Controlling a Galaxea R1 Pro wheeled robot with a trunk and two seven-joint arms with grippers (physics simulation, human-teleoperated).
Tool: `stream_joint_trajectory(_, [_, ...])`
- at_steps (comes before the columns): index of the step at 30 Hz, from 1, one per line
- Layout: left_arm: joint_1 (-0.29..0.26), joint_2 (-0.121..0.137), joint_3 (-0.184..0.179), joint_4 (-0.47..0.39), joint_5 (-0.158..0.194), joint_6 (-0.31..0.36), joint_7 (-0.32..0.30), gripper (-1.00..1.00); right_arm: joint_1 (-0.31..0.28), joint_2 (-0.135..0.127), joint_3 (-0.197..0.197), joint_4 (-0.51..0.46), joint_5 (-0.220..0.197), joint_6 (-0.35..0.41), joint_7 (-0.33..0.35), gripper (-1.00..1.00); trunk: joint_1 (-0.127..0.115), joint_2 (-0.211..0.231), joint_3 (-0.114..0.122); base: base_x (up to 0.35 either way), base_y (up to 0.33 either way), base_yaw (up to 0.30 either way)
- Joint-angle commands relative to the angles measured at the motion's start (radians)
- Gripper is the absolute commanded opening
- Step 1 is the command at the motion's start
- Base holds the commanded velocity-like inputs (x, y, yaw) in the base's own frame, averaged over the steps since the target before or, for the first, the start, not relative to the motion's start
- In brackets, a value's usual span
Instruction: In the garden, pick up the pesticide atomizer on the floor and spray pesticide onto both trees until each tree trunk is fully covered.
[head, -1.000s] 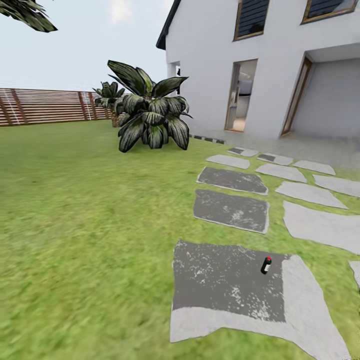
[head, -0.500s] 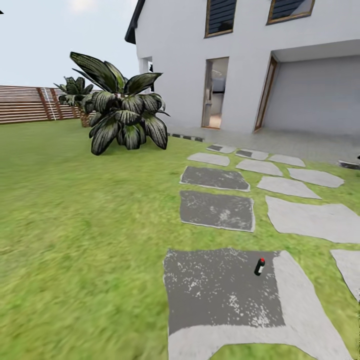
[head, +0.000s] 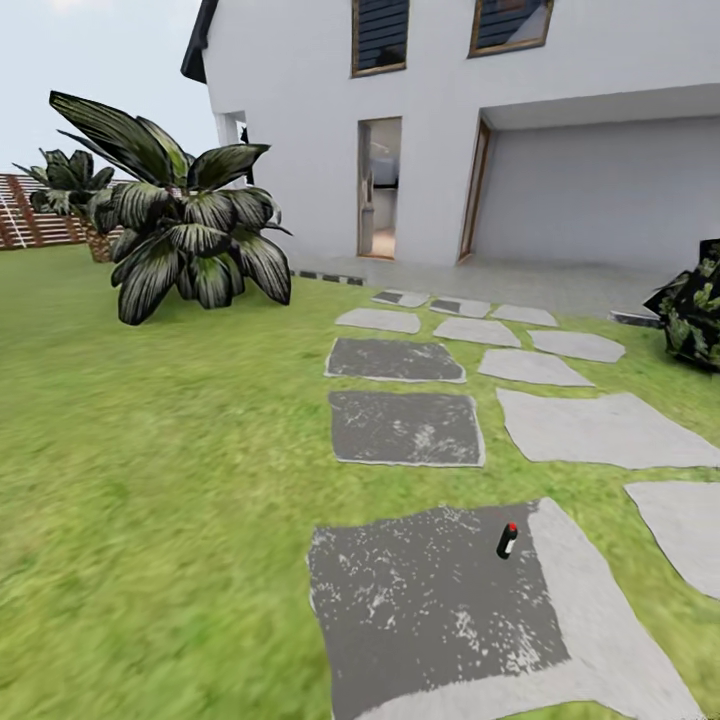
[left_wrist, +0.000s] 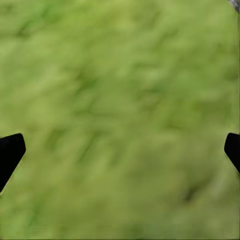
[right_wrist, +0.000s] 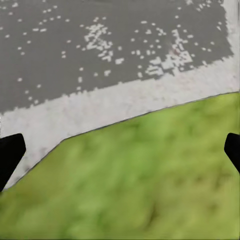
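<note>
Item: pesticide atomizer (head: 508, 541), small dark bottle with a red cap, standing slightly tilted on the nearest grey stone slab (head: 420, 620), lower centre-right of my head view.

Handling, as I judge it: light, rigid, smooth-sided, easily tipped. I would take it around the mid-body, below the cap.

Left gripper (left_wrist: 120, 150): fingers spread wide over grass (left_wrist: 120, 100), holding nothing.

Right gripper (right_wrist: 120, 150): fingers likewise apart, empty, over the slab's edge.

Also noted: leafy bush (head: 185, 225), house (head: 450, 120).
</note>
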Motion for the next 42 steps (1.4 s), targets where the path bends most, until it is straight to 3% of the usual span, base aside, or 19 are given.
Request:
stream_joint_trajectory(1, [0.000, 0.000, 0.000, 0.001, 0.006, -0.003, 0.000, 1.00, -0.001, 0.000, 0.001, 0.001, -0.006, -0.003, 0.000, 1.00, 0.000, 0.000, -0.001, 0.268, 0.224, -0.300])
stream_joint_trajectory(30, [0.000, 0.000, 0.000, 0.001, 0.006, -0.003, 0.000, 1.00, -0.001, 0.000, 0.002, 0.001, -0.006, -0.003, -0.001, 1.00, 0.000, 0.000, -0.001, 0.171, 0.279, -0.300])
stream_joint_trajectory(42, [0.000, 0.000, 0.000, 0.001, 0.006, -0.003, 0.000, 1.00, -0.001, 0.000, 0.002, 0.001, -0.006, -0.003, 0.000, 1.00, 0.000, 0.000, -0.001, 0.131, 0.137, -0.300])
